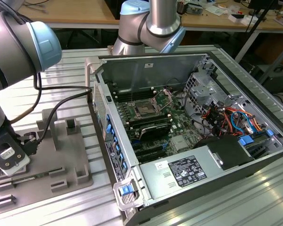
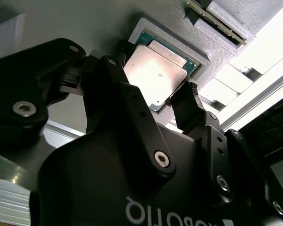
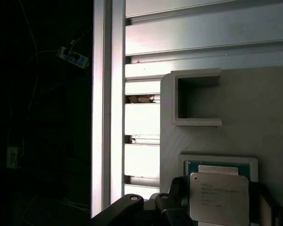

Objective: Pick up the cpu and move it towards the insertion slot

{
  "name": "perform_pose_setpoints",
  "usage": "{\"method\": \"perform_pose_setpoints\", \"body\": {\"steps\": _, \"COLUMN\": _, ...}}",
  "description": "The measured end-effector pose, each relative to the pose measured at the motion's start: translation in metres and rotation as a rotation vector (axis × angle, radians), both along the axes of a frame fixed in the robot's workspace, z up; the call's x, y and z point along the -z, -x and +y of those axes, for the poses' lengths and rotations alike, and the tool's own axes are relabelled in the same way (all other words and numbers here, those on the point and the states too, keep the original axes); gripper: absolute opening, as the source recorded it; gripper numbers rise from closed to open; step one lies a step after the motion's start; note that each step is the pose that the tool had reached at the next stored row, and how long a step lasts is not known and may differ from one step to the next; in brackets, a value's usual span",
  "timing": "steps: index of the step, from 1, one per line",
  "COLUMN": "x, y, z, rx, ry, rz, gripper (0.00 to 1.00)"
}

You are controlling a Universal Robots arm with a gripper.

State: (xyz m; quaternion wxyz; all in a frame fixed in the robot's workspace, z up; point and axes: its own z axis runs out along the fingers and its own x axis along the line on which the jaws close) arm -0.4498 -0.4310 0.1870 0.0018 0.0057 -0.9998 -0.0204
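The cpu point(image 2: 155, 75) – a flat square chip with a pale, silvery metal lid on a green-edged board – sits in a shallow framed pocket of the grey fixture plate point(image 2: 148, 27), seen here in both wrist views. The gripper point(image 2: 153, 81) straddles it, and its black fingers point(image 2: 188, 101) are closed in against two opposite edges of the chip, which is not yet lifted clear of its pocket. A few lines of faint print cross the lid in the first wrist view point(image 3: 219, 197), too small to make out. White lettering on the gripper's black body shows upside down and cut off in the second wrist view.

In the exterior view the arm point(image 1: 19, 42) bends low over the fixture plate on the slatted aluminium table point(image 1: 61, 75) at the exterior view's left. The insertion slot point(image 1: 146, 109) – dark centre, shiny metal frame, bracket raised – lies well apart, on the motherboard inside the open computer case point(image 1: 146, 66) toward the exterior view's right. A white printed label point(image 1: 186, 170) marks the power supply near the front of the case.
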Motion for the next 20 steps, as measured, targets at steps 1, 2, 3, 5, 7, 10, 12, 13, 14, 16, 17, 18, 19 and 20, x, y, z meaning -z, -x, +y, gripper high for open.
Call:
{"method": "perform_pose_setpoints", "body": {"steps": 1, "x": -0.001, "y": 0.0, "z": 0.0, "rx": 0.0, "ry": 0.0, "rz": -0.0001, "gripper": 0.65}}
{"method": "perform_pose_setpoints", "body": {"steps": 2, "x": -0.0012, "y": -0.0001, "z": 0.0, "rx": 0.0, "ry": -0.0002, "rz": -0.0002, "gripper": 0.65}}
{"method": "perform_pose_setpoints", "body": {"steps": 3, "x": -0.0012, "y": 0.0, "z": 0.0, "rx": 0.0, "ry": -0.0002, "rz": -0.0002, "gripper": 0.65}}
{"method": "perform_pose_setpoints", "body": {"steps": 5, "x": -0.0012, "y": 0.0, "z": 0.0, "rx": 0.0, "ry": -0.0002, "rz": -0.0001, "gripper": 0.65}}
{"method": "perform_pose_setpoints", "body": {"steps": 7, "x": -0.0012, "y": 0.0, "z": 0.0, "rx": 0.0, "ry": -0.0002, "rz": 0.0, "gripper": 0.64}}
{"method": "perform_pose_setpoints", "body": {"steps": 10, "x": -0.0013, "y": 0.0, "z": 0.0, "rx": 0.0, "ry": -0.0001, "rz": 0.0, "gripper": 0.55}}
{"method": "perform_pose_setpoints", "body": {"steps": 12, "x": -0.0013, "y": 0.0, "z": 0.0, "rx": 0.0, "ry": -0.0001, "rz": 0.0, "gripper": 0.55}}
{"method": "perform_pose_setpoints", "body": {"steps": 13, "x": -0.0013, "y": 0.0, "z": 0.0, "rx": 0.0, "ry": -0.0001, "rz": 0.0001, "gripper": 0.55}}
{"method": "perform_pose_setpoints", "body": {"steps": 14, "x": -0.0013, "y": 0.0, "z": 0.0, "rx": 0.0, "ry": -0.0001, "rz": 0.0001, "gripper": 0.55}}
{"method": "perform_pose_setpoints", "body": {"steps": 16, "x": -0.0013, "y": -0.0001, "z": 0.0, "rx": 0.0, "ry": -0.0001, "rz": 0.0, "gripper": 0.55}}
{"method": "perform_pose_setpoints", "body": {"steps": 17, "x": -0.0013, "y": -0.0001, "z": 0.0, "rx": 0.0, "ry": -0.0001, "rz": 0.0, "gripper": 0.55}}
{"method": "perform_pose_setpoints", "body": {"steps": 18, "x": -0.0013, "y": -0.0001, "z": 0.0, "rx": 0.0, "ry": -0.0002, "rz": 0.0, "gripper": 0.55}}
{"method": "perform_pose_setpoints", "body": {"steps": 19, "x": -0.0013, "y": -0.0001, "z": 0.0, "rx": 0.0, "ry": -0.0001, "rz": 0.0, "gripper": 0.55}}
{"method": "perform_pose_setpoints", "body": {"steps": 20, "x": -0.0013, "y": -0.0001, "z": 0.0, "rx": 0.0, "ry": -0.0001, "rz": 0.0, "gripper": 0.55}}
